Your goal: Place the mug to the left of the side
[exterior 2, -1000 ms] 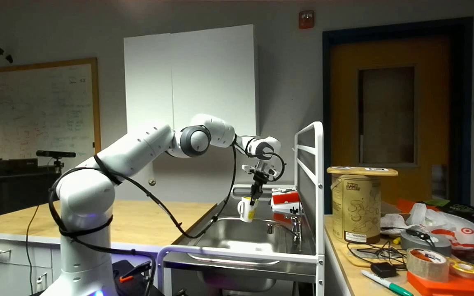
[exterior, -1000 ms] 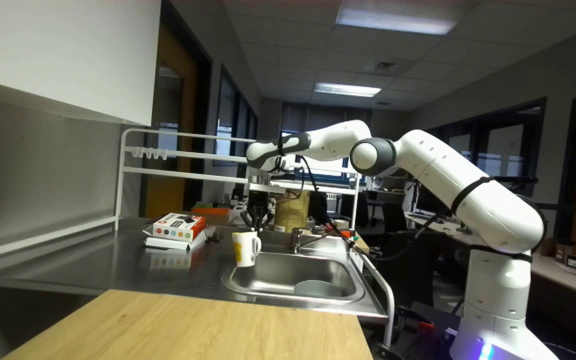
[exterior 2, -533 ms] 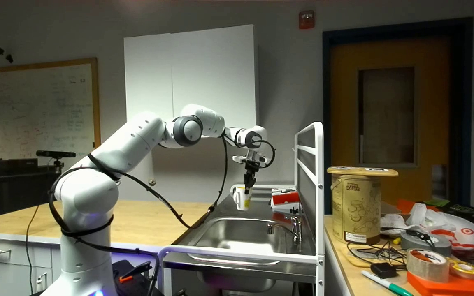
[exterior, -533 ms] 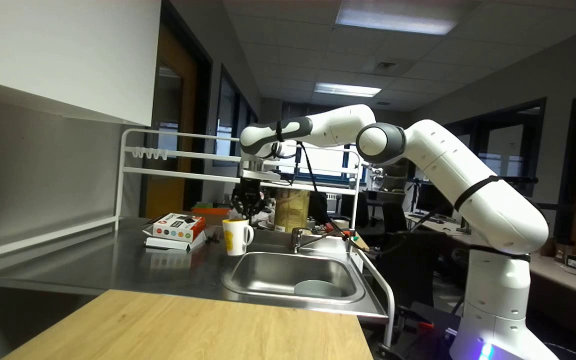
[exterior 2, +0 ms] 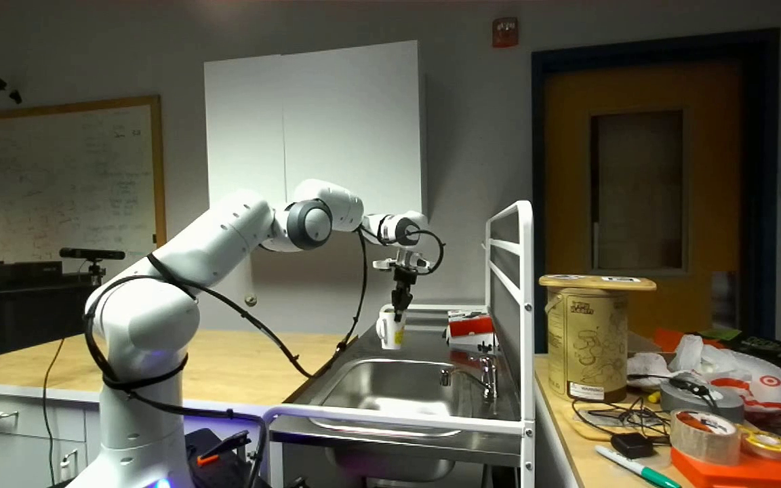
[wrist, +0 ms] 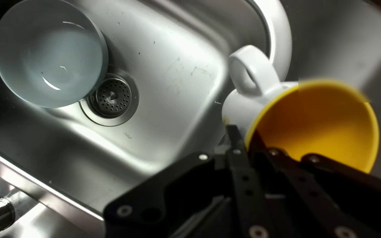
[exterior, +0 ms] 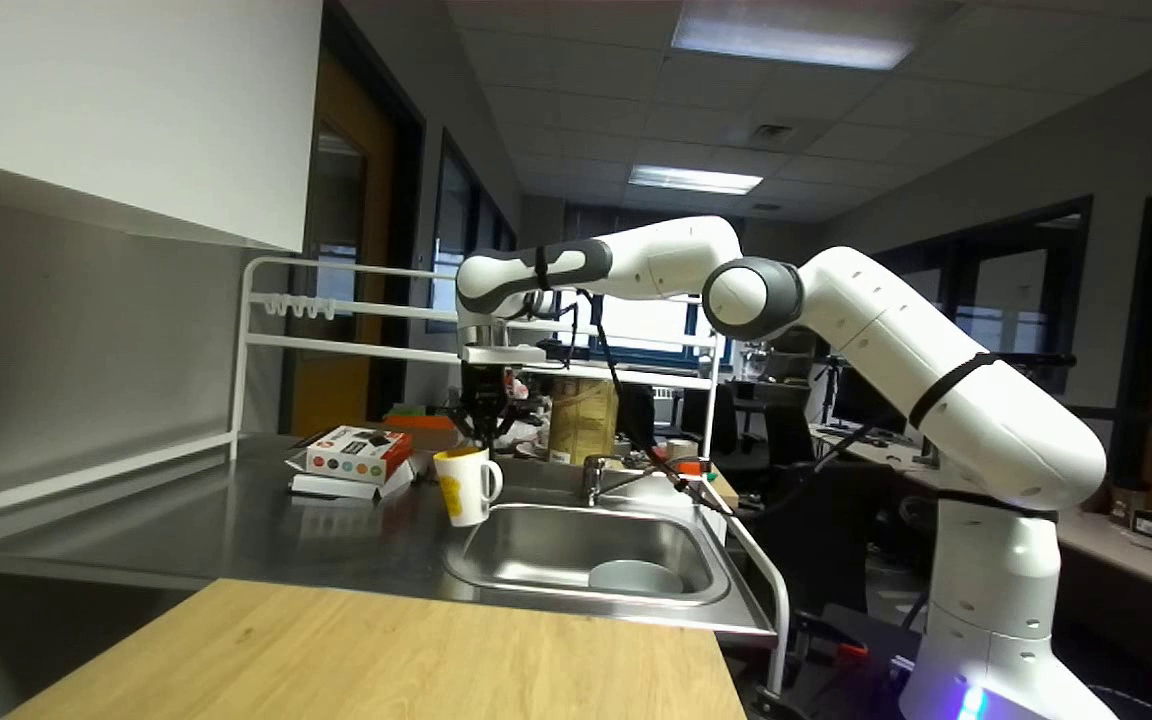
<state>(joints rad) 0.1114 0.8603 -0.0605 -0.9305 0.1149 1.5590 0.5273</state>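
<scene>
The mug is white outside and yellow inside, with a handle on one side. It shows in both exterior views [exterior: 463, 492] [exterior 2: 389, 332] and in the wrist view [wrist: 326, 122]. My gripper [wrist: 246, 140] is shut on the mug's rim, one finger inside the mug and one outside. It also shows in both exterior views [exterior: 484, 440] [exterior 2: 400, 313]. The mug hangs slightly tilted in the air by the edge of the steel sink [exterior: 556, 545], its handle overlapping the sink's rim in the wrist view. The mug's base is hidden in the wrist view.
A pale bowl [wrist: 50, 53] lies in the sink beside the drain [wrist: 112, 96]. A red-and-white box [exterior: 356, 455] lies on the dark counter [exterior: 266, 520]. A faucet [exterior 2: 489, 376] stands behind the sink. A white rail frame [exterior 2: 525, 325] borders the counter.
My gripper has moved left in both exterior views with the mug in it. The mug rose first, then dropped a little, and moved from over the sink toward the counter side.
</scene>
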